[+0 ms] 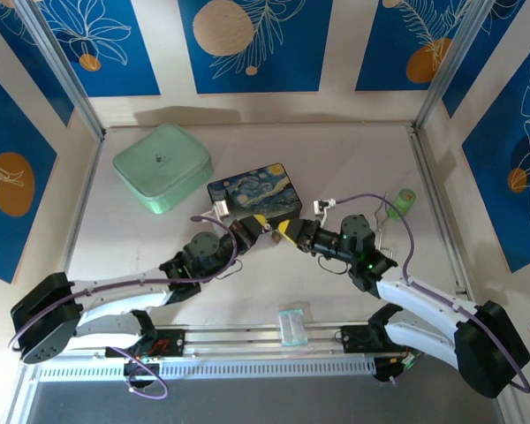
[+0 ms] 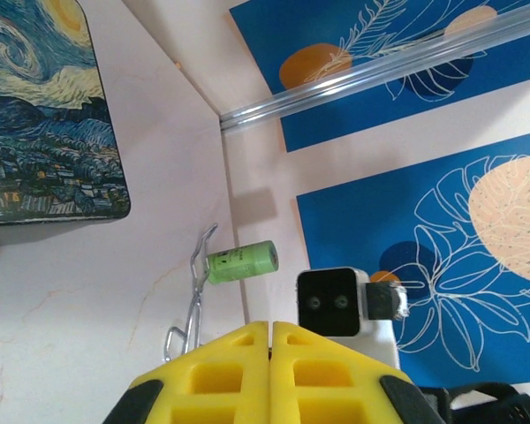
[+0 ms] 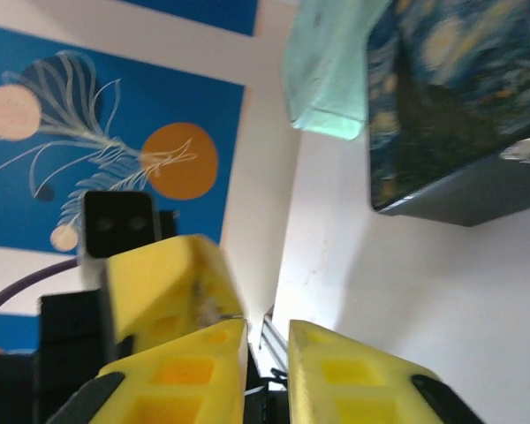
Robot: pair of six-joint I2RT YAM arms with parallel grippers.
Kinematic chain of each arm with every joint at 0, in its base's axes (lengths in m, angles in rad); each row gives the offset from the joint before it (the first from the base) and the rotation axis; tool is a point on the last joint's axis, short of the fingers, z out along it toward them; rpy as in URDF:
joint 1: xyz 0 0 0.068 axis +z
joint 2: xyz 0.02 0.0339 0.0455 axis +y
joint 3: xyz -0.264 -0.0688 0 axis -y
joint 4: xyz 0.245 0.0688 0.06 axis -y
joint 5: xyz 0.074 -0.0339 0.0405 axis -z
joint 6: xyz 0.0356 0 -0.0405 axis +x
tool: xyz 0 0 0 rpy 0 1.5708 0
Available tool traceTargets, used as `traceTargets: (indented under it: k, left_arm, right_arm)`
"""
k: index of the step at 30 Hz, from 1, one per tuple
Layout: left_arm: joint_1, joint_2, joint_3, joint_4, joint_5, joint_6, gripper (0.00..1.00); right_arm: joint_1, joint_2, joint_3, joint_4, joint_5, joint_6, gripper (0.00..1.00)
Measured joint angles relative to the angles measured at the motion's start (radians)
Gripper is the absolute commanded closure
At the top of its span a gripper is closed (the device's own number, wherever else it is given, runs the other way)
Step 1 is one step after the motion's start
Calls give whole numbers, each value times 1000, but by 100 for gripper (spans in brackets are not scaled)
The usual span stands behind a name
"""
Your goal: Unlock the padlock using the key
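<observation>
Both grippers meet tip to tip in front of the starry-night tin [image 1: 254,196]. A tiny brass spot, the padlock [image 1: 271,237], shows where the tips meet; I cannot tell which gripper holds it. My left gripper [image 1: 263,223] [image 2: 272,329] is shut, its yellow fingers pressed together. My right gripper [image 1: 285,231] [image 3: 268,329] has a narrow gap between its fingers, with table showing through. In the right wrist view the left gripper's yellow finger [image 3: 163,278] lies against the right gripper's left finger, with a small blurred silvery bit [image 3: 208,309] at its edge. I cannot make out the key.
A mint-green tin [image 1: 162,166] stands at the back left. A green cylinder [image 1: 405,201] [image 2: 241,262] and a bent silver wire [image 2: 193,305] lie to the right by the wall. A small clear packet [image 1: 292,323] rests on the near rail.
</observation>
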State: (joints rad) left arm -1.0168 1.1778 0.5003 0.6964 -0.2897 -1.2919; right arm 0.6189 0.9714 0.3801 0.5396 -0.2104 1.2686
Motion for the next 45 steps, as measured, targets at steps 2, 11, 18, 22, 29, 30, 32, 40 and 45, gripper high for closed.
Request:
traceTargets:
  k: [2,11,18,22,29,30,32,40,45]
  left_arm:
    - [0,10,0,17,0,-9,100]
    - [0,18,-1,69,0,-19,100]
    - [0,18,-2,75,0,-31,100]
    - [0,18,-2,84,0,-37,100]
    - [0,26,-3,92,0,-43,100]
    - [0,28,-3,93,0,-43,100]
    - [0,31,-3,93,-1,-45,100]
    - [1,47,-10,126,-11,-65,100]
    - [1,48,-14,128,-14,-69,63]
  right_arm:
    - [16,6,10,32,0,10,61]
    - [45,58,16,120,4,13,71]
    - [56,101,19,180,4,22,79]
    - [56,100,19,190,5,22,84]
    - [56,106,19,209,4,26,87]
    - [57,111,19,214,4,27,87]
    - [59,119,19,219,4,32,89]
    - [62,124,19,223,18,41,99]
    - [62,122,19,215,19,41,100]
